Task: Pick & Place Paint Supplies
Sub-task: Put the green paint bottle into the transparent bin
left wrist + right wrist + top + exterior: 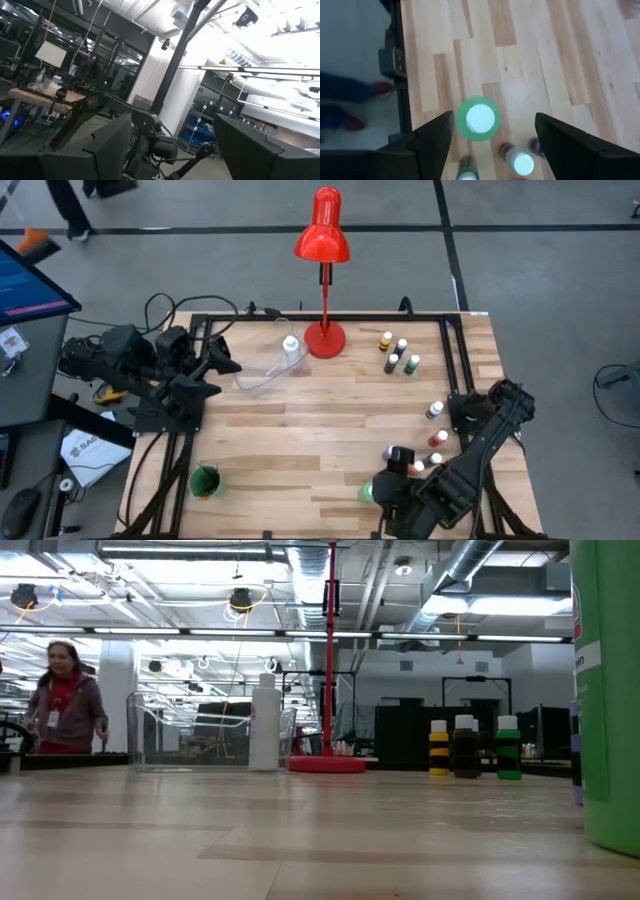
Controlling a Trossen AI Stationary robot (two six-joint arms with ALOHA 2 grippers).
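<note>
Right tool (490, 145): fingers spread wide, nothing between them; it hangs above the near right corner of the counter (300, 430), pointing down at a green bottle.
Left tool (172, 150): fingers spread wide, holding nothing; it is raised at the left edge of the counter and faces out into the room.
Left arm (150, 370): folded back over the left rail, well apart from all the bottles.
Right arm (470, 455): stretched along the right side toward the near edge.
Green bottle below right tool (478, 119): upright, white cap seen from above, standing on the wood between the two fingers in the wrist view but below them, not touched.
Neighbouring bottles: a white-capped one (518, 161) and a green one (466, 170) stand just beside it, nearer the wrist.
Far-right bottle group (398, 355): four small bottles, upright, close together near the far right corner; the orange-yellow one (386, 341) stands farthest back.
Right-edge bottles: one dark white-capped (434, 411) and one red (439, 439), upright, just beside the right arm.
Clear container (262, 370): at the far side, left of the lamp base, with a white bottle (291, 348) at its rim.
Red desk lamp (323, 240): upright, base at far centre.
Green cup (205, 481): near left corner, well apart from the rest.
Person (65, 700): standing in the room beyond the counter.
</note>
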